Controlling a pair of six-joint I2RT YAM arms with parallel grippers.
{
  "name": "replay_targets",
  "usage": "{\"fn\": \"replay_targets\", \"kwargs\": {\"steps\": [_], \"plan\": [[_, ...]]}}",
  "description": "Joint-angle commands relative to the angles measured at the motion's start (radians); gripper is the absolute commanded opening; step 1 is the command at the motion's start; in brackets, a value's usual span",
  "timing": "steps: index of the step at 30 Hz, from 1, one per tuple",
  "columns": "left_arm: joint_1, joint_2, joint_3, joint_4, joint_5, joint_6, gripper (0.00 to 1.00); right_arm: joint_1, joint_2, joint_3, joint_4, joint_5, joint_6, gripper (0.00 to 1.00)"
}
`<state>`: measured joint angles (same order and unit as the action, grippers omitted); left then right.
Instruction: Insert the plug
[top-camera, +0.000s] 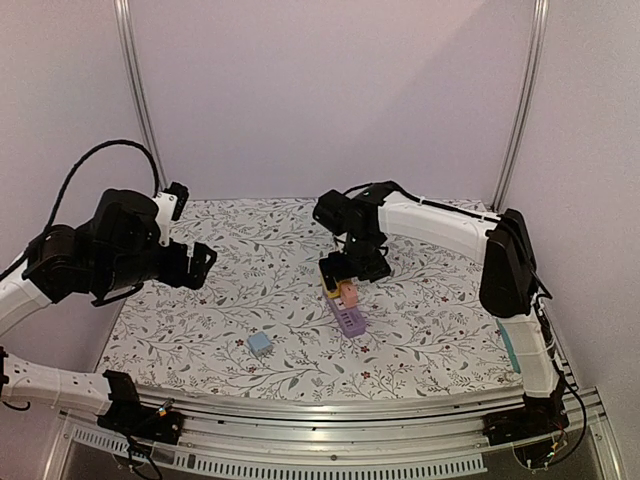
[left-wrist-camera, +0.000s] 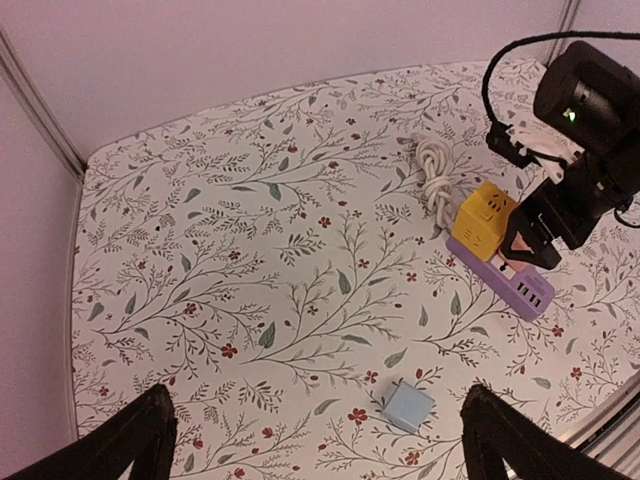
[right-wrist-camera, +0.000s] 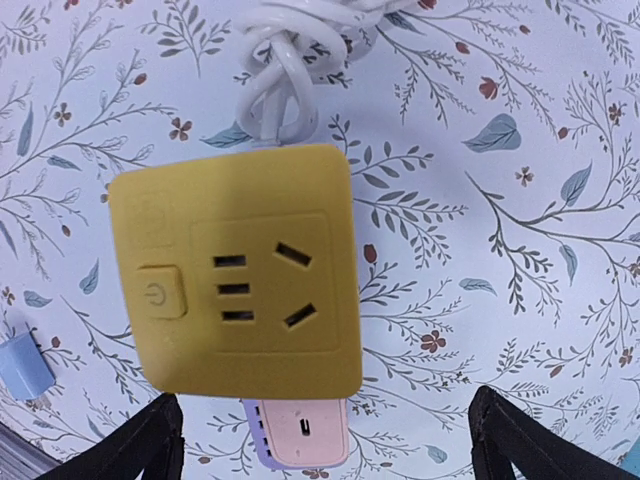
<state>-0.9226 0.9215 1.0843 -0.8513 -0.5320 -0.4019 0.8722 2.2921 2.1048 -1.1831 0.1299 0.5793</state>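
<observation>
In the top view, the left gripper hangs over the floral table at nine o'clock, its claw spread wide and empty. A small blue block lies at about seven o'clock. Just right of centre, the right gripper hovers above a yellow socket cube, claw spread, pinching nothing. The pink plug sits on the purple strip at the cube's five o'clock, just beside it. A coiled white cord lies at the cube's twelve o'clock.
</observation>
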Motion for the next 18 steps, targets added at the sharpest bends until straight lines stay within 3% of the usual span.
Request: {"fn": "replay_targets", "kwargs": {"steps": [1,9,18], "plan": [[0.008,0.019,0.032,-0.005,-0.016,-0.006,0.99,-0.001,-0.09,0.036,0.014,0.024,-0.011,0.99],[0.008,0.077,0.055,-0.003,0.01,0.0,0.99,-0.004,-0.172,0.043,0.027,0.026,-0.016,0.99],[0.006,0.188,0.067,0.006,0.171,-0.025,0.99,-0.059,-0.296,-0.066,-0.013,0.096,0.046,0.99]]}}
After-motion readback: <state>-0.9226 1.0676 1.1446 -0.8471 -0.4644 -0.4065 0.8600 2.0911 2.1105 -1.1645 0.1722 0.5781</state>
